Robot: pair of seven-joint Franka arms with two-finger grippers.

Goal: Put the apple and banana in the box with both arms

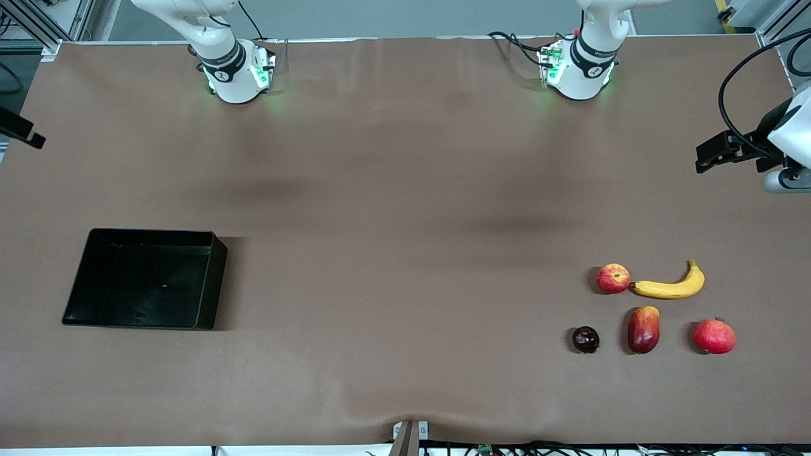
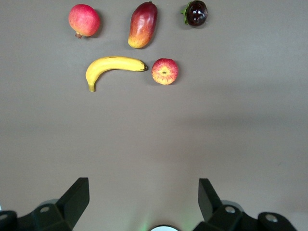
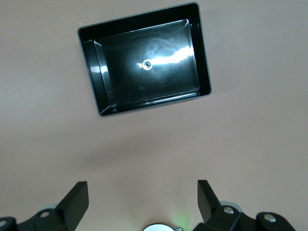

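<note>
The red apple (image 1: 613, 278) (image 2: 165, 71) lies on the brown table toward the left arm's end, its side touching the dark tip of the curved yellow banana (image 1: 670, 285) (image 2: 113, 67). The black box (image 1: 217, 278) (image 3: 91, 72) sits with nothing in it toward the right arm's end. My left gripper (image 2: 143, 185) hangs open high over bare table near its base, well away from the fruit. My right gripper (image 3: 143, 187) is open too, high over bare table near its own base, with the box some way off. Both hands show at the edges of the front view.
Nearer the front camera than the apple and banana lie a dark-maroon round fruit (image 1: 586, 339), a red-orange mango (image 1: 644, 329) and a pomegranate (image 1: 715, 336). Dark equipment juts in at the table's ends (image 1: 728, 152) (image 1: 22, 132). The green-lit arm bases (image 1: 237, 73) (image 1: 576, 69) stand along the table's top edge.
</note>
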